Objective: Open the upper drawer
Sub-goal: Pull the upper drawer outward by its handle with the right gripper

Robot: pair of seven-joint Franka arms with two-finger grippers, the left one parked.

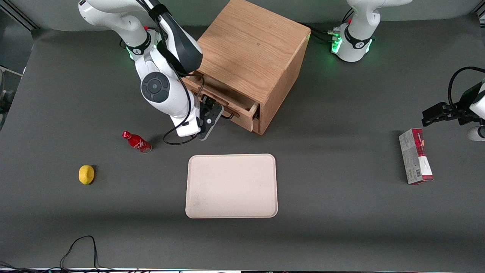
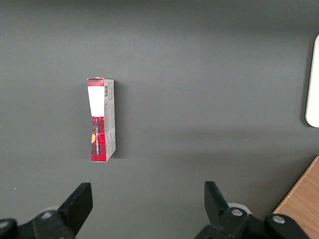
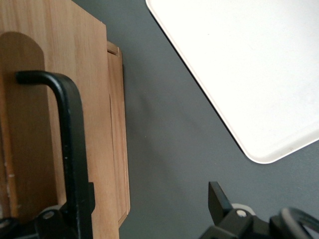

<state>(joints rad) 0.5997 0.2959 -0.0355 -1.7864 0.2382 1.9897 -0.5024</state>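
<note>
At the front of the cabinet (image 1: 250, 45), protruding partway from its face: the upper drawer (image 1: 242, 114), with a dark gap showing along the top edge. Judged well begun but not fully drawn out. Directly in front of that drawer, level with its long black handle (image 3: 70, 149): the gripper (image 1: 221, 113), tilted in toward the cabinet, probably to get a finger hooked around the bar instead of clamping it. Jaws spread wide in the right wrist view, one finger (image 3: 50, 219) tucked close against the handle, the other (image 3: 219, 199) well apart from it over bare table (image 1: 341, 113); nothing pinched. Likely positioned that way so as to pull by the inner face of a single finger, in line with the drawer's travel. In front of the cabinet, nearer the front camera: a pale tray (image 1: 231, 185), lying in the drawer's path yet apart from it, so apparently no obstruction. Away from the cabinet toward the working arm's end: a red bottle (image 1: 137, 141) and a lemon (image 1: 86, 174). Toward the parked arm's end: a carton (image 1: 415, 161), lying flat.
</note>
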